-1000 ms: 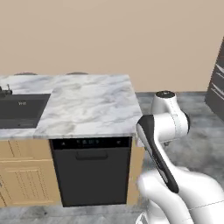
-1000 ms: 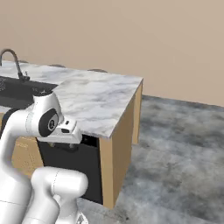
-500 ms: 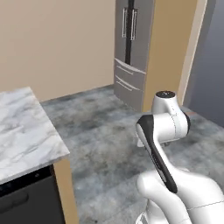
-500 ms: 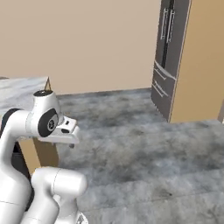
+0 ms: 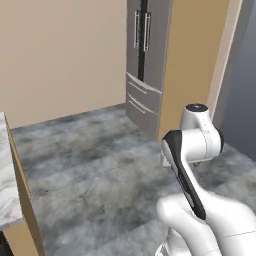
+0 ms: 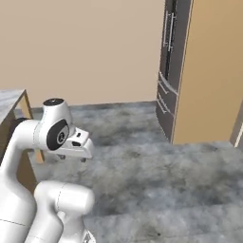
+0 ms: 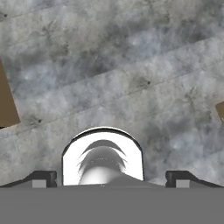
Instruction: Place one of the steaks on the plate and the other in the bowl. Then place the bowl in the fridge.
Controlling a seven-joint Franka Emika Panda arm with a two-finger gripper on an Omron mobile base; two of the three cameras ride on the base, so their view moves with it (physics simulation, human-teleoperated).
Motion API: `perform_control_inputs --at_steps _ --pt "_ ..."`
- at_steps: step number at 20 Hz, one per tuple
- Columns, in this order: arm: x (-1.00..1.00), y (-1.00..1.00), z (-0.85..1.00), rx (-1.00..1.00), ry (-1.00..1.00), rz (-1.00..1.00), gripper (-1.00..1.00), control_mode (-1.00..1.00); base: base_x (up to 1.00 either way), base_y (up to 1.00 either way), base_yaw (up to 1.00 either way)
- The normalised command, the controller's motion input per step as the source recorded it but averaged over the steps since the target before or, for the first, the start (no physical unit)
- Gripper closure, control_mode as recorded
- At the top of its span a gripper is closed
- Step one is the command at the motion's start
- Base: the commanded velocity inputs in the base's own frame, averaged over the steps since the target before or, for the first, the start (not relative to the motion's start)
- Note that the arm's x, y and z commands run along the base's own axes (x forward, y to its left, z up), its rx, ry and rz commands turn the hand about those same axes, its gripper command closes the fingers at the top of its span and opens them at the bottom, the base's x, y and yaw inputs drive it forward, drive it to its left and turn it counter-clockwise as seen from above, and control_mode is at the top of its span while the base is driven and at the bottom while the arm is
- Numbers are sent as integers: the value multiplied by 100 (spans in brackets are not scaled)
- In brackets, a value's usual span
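1. Fridge stands shut at the far wall, grey steel, set into a tan cabinet panel on its right side; in the right base view it shows edge-on, top right.
2. Count on the fridge: two vertical bar handles, two lower drawers.
3. Grey mottled floor lies open between robot and fridge; nothing sits on it in that stretch.
4. Kitchen island, marble top on tan side, one corner at left edge, well apart from the fridge; same corner at left of the right base view.
5. Gripper points down at the floor, two dark fingertips wide apart, nothing between them.
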Motion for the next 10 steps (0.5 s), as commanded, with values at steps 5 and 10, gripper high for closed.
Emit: perform_control_inputs --at_steps 5,10 --pt "0 0 0 0 0 0 -100 100 100 0 32" --pt "0 0 0 0 0 0 -100 100 100 28 21"
